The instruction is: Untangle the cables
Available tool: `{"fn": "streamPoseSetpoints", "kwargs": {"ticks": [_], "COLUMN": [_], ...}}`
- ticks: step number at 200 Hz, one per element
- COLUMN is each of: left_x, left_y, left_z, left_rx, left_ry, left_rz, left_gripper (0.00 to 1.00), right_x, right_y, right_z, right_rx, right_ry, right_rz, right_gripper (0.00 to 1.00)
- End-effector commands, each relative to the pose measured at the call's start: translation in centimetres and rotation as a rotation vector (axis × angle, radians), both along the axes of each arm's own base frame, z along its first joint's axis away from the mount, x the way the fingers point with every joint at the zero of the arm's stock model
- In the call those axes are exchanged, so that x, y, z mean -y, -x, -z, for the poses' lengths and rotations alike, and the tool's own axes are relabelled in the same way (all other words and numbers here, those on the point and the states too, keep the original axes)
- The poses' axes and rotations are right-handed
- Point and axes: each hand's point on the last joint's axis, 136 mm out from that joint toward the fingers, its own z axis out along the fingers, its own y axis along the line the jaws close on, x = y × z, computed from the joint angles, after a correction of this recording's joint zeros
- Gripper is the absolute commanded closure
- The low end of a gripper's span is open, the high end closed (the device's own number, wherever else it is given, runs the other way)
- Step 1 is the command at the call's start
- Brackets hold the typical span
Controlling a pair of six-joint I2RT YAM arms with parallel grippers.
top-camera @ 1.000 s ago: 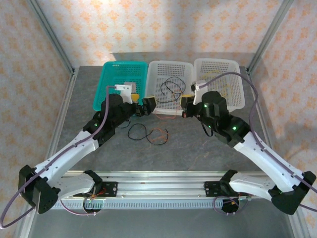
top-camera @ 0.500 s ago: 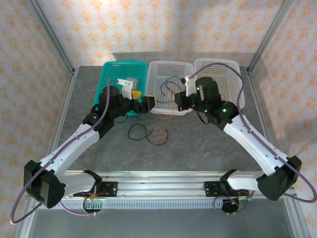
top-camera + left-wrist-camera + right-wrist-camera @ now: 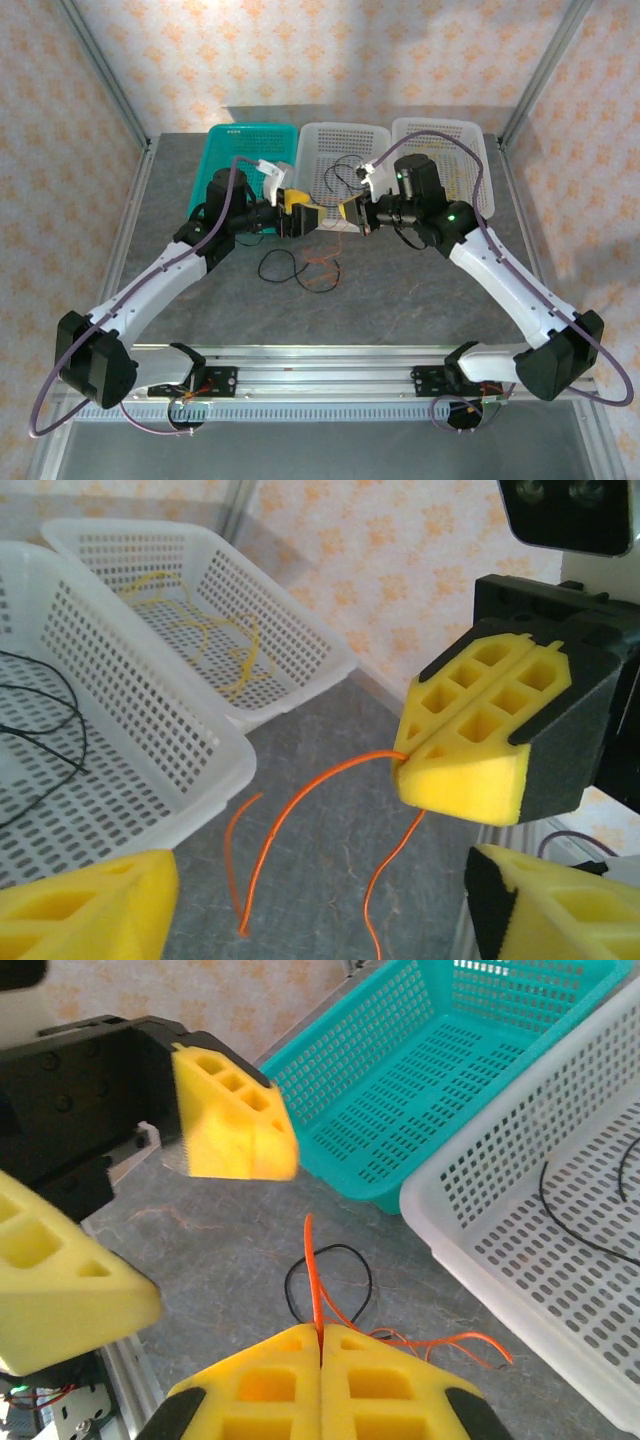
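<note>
My right pincer (image 3: 320,1360) was clamped shut on a thin orange wire (image 3: 313,1260). Its yellow foam pads met flat at the bottom centre of the right wrist view, and the strand rose straight up from the seam. In the left wrist view that wire left the closed pads right of centre and drooped in loops to the grey mottled tabletop (image 3: 320,710).

My left pincer (image 3: 302,212) stood open, gripping nothing, its pads wide apart at the bottom corners of its own view. A thin black wire loop (image 3: 340,1248) lay on the table beside the orange strands. A second black wire (image 3: 80,720) lay in the nearer white perforated plastic basket (image 3: 150,710) at left. A thin yellow wire (image 3: 215,630) lay in the farther white basket (image 3: 300,640). The teal plastic basket (image 3: 450,1070) filled the right wrist view's upper right.
</note>
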Motion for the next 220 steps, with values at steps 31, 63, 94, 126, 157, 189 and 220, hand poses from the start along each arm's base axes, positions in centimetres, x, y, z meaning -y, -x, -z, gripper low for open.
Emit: {"fn": "streamPoseSetpoints", "kwargs": {"ticks": [31,63,94,126,157,189,220], "left_x": [1.5,1.8,1.9,1.9,1.7,1.5,0.5], "left_y": [0.4,0.4,0.5,0.3,0.0,-0.2,-1.2], "left_z": [-0.8,-0.4,-0.4,-0.3,0.0,0.0,-0.6], "left_rx": [0.021,0.020,0.028,0.026,0.025,0.027,0.037], "left_ry": [0.023,0.019,0.020,0.015,0.005,-0.010,-0.013], "left_rz": [0.105,0.112,0.116,0.112,0.085,0.070,-0.029], "left_gripper": [0.33,0.44,0.62,0.76,0.90,1.00,1.00], "right_x": [-0.3,0.0,0.0,-0.1,0.3,0.4,0.7], "right_y": [1.3,1.4,1.4,1.6,1.4,1.4,1.0], "right_z": [-1.8,-2.0,-2.0,-2.3,-2.3,-2.8,-3.7], "right_rx": [0.027,0.032,0.032,0.032,0.043,0.059,0.111], "right_ry": [-0.053,-0.052,-0.052,-0.060,-0.048,-0.052,-0.075], "right_rz": [-0.061,-0.051,-0.051,-0.059,-0.037,-0.028,0.000], "right_gripper": [1.00,1.00,1.00,1.00,1.00,1.00,0.88]}}
